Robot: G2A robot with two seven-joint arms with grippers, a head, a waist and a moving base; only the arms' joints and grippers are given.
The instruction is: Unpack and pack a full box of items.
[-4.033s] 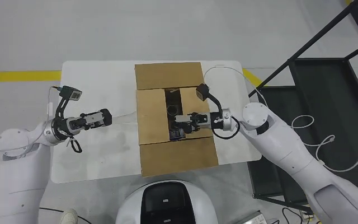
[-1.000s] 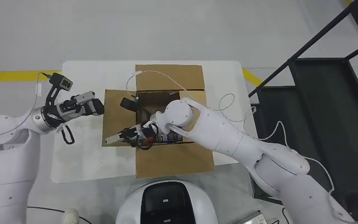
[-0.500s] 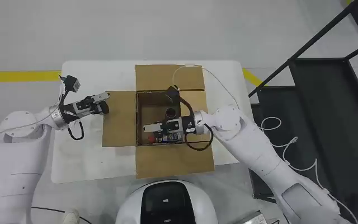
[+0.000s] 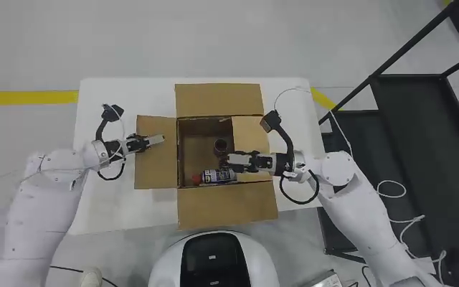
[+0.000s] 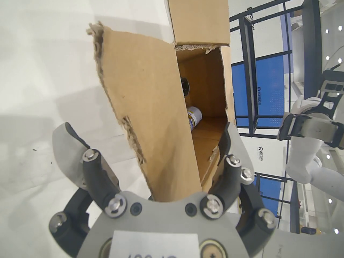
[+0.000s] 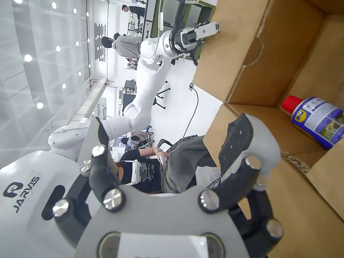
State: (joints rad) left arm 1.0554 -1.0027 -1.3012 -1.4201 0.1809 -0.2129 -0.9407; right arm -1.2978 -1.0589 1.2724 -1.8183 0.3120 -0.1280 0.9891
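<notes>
The cardboard box (image 4: 226, 204) stands open mid-table with its flaps spread. Inside lies a blue spray can (image 4: 215, 174) with a red cap, also seen as the spray can (image 6: 317, 122) and the spray can (image 5: 194, 116). A dark round item (image 4: 222, 146) sits behind it, seen too as the dark item (image 5: 185, 85). My left gripper (image 4: 147, 141) is open, its fingers (image 5: 231, 146) straddling the left flap (image 5: 145, 103). My right gripper (image 4: 233, 161) hangs open above the box's right half, with nothing between its fingers (image 6: 242, 138).
The white table (image 4: 107, 201) has bare room to the left of the box. A dark metal rack (image 4: 401, 129) stands off the table's right edge. The left gripper (image 6: 201, 32) shows beyond the far flap.
My right gripper has drawn back from the box's left side to its right half. My left gripper has moved right, onto the left flap.
</notes>
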